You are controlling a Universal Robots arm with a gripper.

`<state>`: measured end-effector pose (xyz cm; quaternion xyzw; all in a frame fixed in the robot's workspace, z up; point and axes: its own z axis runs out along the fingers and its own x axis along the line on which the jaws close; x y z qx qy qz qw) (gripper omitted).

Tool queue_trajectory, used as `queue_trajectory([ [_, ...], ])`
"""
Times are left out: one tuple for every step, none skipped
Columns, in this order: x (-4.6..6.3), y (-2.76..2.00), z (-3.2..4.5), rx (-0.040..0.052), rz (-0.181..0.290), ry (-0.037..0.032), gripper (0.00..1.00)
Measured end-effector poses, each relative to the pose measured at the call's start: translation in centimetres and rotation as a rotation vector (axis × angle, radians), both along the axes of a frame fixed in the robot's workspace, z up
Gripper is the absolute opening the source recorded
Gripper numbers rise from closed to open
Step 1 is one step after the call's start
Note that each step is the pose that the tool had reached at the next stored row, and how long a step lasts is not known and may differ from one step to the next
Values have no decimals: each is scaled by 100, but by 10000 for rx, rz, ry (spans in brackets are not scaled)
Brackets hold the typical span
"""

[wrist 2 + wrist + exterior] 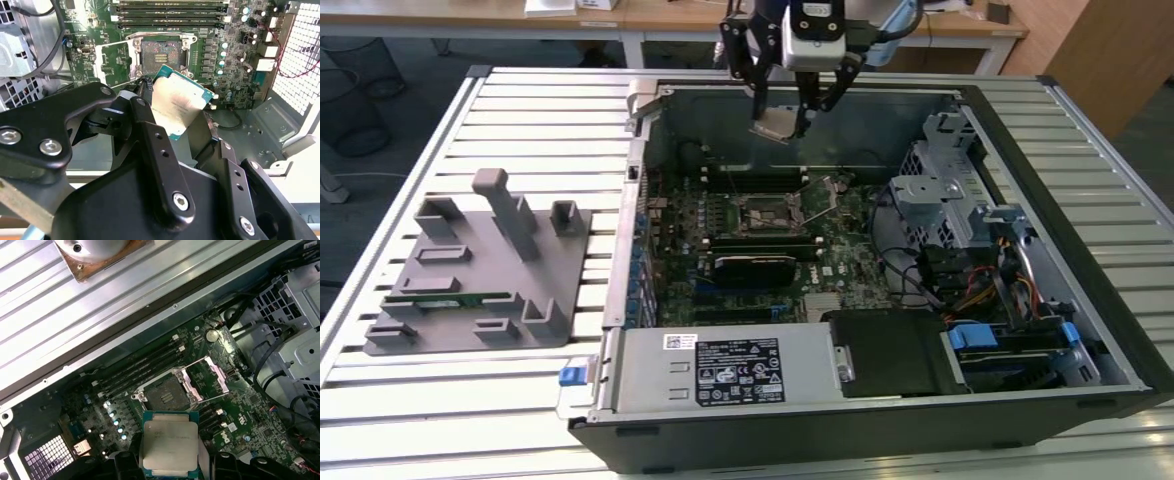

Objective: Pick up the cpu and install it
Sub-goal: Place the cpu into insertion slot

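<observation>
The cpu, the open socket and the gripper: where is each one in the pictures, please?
cpu (pixel 169 442), first wrist view, on the middle of its silver top.
open socket (pixel 166 392), first wrist view, on its dark contact field.
gripper (pixel 782 118), exterior view, midway between its fingertips, which hold the cpu.

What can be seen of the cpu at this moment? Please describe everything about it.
The cpu is a small flat square chip with a dull silver metal top and a thin green board rim around it. The gripper holds it by two opposite edges, tilted, in the air above the motherboard inside the open computer case. It touches nothing but the gripper. The open socket lies below, apart from it, with its frame lifted.
</observation>
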<state>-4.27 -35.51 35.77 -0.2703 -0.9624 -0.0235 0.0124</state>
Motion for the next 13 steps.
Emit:
queue_trajectory([
  [0, 0, 0, -1, -71, 0, 53],
  [0, 0, -1, -2, -161, 0, 53],
  [0, 0, -2, -4, -276, -1, 53],
  [0, 0, -3, -11, -413, -1, 53],
  [0, 0, -5, -16, -560, -1, 53],
  [0, 0, -7, -20, -736, 0, 53],
  [0, 0, -8, -24, -895, 0, 53],
  [0, 0, -10, -27, -1050, 0, 53],
  [0, 0, -12, -30, -1205, 0, 53],
  [0, 0, -15, -31, -1364, 0, 53],
  [0, 0, -17, -34, -1524, 0, 53],
  [0, 0, -20, -35, -1679, 0, 53],
  [0, 0, -23, -37, -1848, 0, 53],
])
